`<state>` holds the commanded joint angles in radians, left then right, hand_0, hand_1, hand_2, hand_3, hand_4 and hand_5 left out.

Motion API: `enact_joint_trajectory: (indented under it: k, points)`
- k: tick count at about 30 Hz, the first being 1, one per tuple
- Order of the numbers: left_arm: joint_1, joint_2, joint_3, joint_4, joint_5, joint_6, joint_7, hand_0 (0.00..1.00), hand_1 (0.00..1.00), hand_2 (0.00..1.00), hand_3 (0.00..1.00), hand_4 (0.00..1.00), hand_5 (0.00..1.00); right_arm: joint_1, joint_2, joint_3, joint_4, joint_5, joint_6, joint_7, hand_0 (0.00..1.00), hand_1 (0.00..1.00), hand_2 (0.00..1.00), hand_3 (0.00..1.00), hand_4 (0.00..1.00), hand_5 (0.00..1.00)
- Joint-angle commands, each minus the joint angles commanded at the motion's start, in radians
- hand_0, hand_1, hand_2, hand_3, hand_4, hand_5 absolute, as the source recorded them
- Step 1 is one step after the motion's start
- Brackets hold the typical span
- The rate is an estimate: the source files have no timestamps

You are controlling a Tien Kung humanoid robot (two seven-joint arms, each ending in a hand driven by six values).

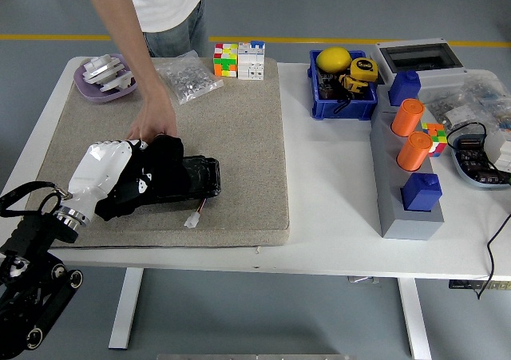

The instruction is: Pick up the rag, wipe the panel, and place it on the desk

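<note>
My left hand (126,173) lies on the beige mat (243,136) at the lower left, its white fingers curled into the black rag (161,171). The rag is bunched over the left end of a flat black panel (202,176), whose right part shows bare. A small white plug (192,221) on a wire hangs from the panel's near edge. A person's hand (154,124) reaches down from the far side and rests at the panel's far left corner, touching the rag. The right arm is out of view.
At the mat's back sit a purple dish of white parts (104,77), a clear bag of small metal pieces (188,77) and two puzzle cubes (238,60). To the right stand a blue bin (343,89) and a grey block with orange cylinders (410,172).
</note>
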<state>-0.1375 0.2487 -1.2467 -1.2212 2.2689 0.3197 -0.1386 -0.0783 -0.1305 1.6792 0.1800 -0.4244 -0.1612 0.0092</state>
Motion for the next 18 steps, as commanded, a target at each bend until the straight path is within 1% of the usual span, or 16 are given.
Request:
enact_joint_trajectory:
  k: [8, 18]
  points:
    - [0.027, 0.017, -0.067, 0.015, 0.000, 0.001, 0.001, 0.246, 0.302, 0.536, 0.500, 0.217, 0.002, -0.001, 0.002, 0.026, 0.000, -0.022, 0.005, 0.002, 0.761, 0.640, 0.678, 0.607, 0.998, 0.490]
    - [0.059, 0.028, -0.112, 0.020, 0.000, 0.006, 0.004, 0.245, 0.302, 0.536, 0.500, 0.219, 0.002, -0.002, 0.000, 0.027, 0.000, -0.023, 0.004, 0.002, 0.762, 0.640, 0.677, 0.606, 0.998, 0.492]
